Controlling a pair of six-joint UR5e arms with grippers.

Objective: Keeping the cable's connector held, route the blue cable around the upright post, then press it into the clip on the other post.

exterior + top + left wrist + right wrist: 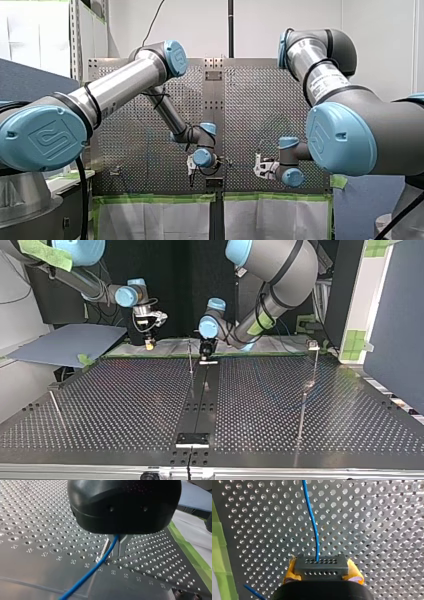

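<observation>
**Right wrist, nearest.** My right gripper (322, 573) is clamped tight on the dark grey rectangular connector block (320, 565), which has two rows of small holes on its face. A yellow pad (290, 571) presses against each end of it. The thin blue cable (312, 521) leaves the middle of the block's upper row. It runs ahead of the gripper over the silver perforated metal table (374, 530), bending slightly, until it passes out of sight. A strip of green tape (218, 555) lies beside the gripper along the table's edge.

**Left wrist.** The blue cable comes out from under the black body of my left gripper (111, 556), low over the table, and slants off toward the camera. I cannot tell whether this gripper is clamped on the cable.

**Top view, farther out.**
- My left gripper is down at the table's far edge, at the centre, at the head of the black centre strip (200, 400).
- Just beside it, toward the view's left, stands a thin upright metal post (190, 357).
- My right gripper hangs over the far edge further to the view's left, apart from the left one.
- At the view's right, well apart from both grippers, stands a second thin post (314, 362) topped by a small clip (313, 344).
- The cable is too thin to trace in this view.

**Farthest.** A grey-blue flat panel (65, 342) lies beyond the table's far left corner.
</observation>
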